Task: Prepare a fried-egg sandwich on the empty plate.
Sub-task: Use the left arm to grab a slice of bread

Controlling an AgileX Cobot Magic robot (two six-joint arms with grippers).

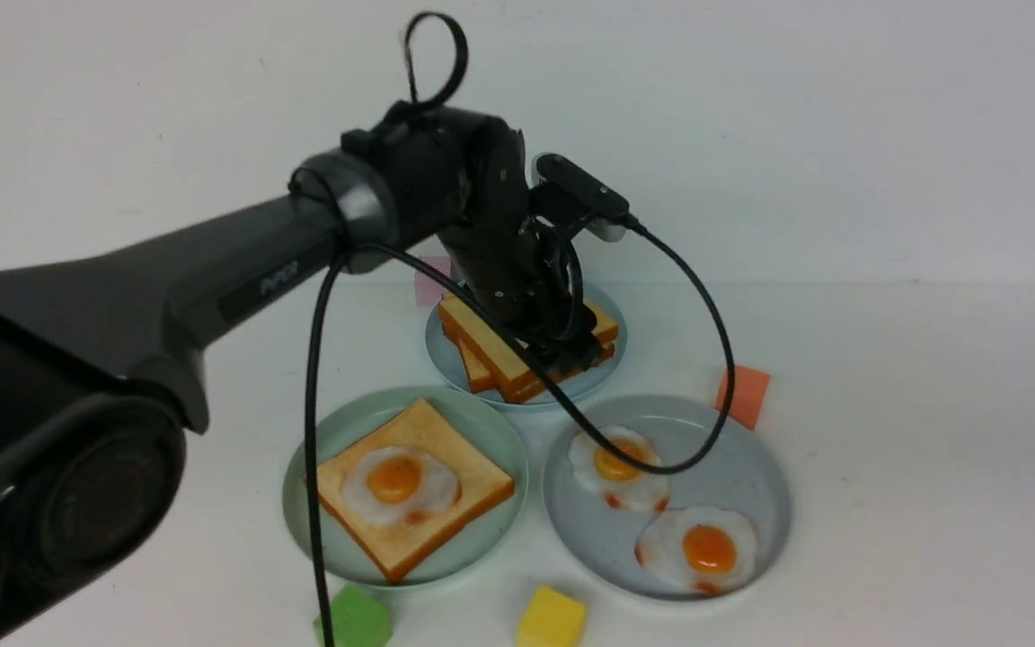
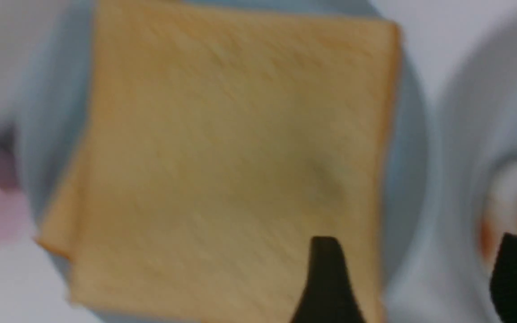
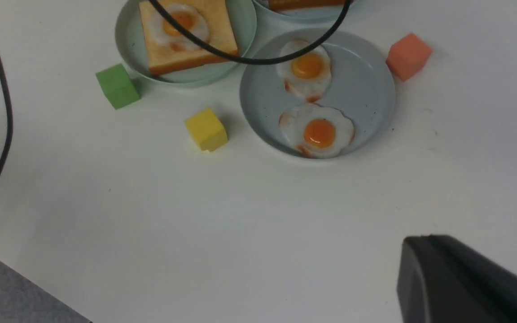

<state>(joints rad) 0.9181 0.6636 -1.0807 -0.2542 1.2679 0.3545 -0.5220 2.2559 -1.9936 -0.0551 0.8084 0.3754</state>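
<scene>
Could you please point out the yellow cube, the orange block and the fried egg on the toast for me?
yellow cube [image 1: 551, 618], front view, its visible middle.
orange block [image 1: 747, 397], front view, middle of its facing side.
fried egg on the toast [image 1: 394, 479], front view, its yolk.

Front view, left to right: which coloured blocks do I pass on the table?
green block → pink block, partly hidden behind the arm → yellow block → orange block

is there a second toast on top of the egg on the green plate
No, the egg lies uncovered on a single toast slice on the green plate.
</scene>
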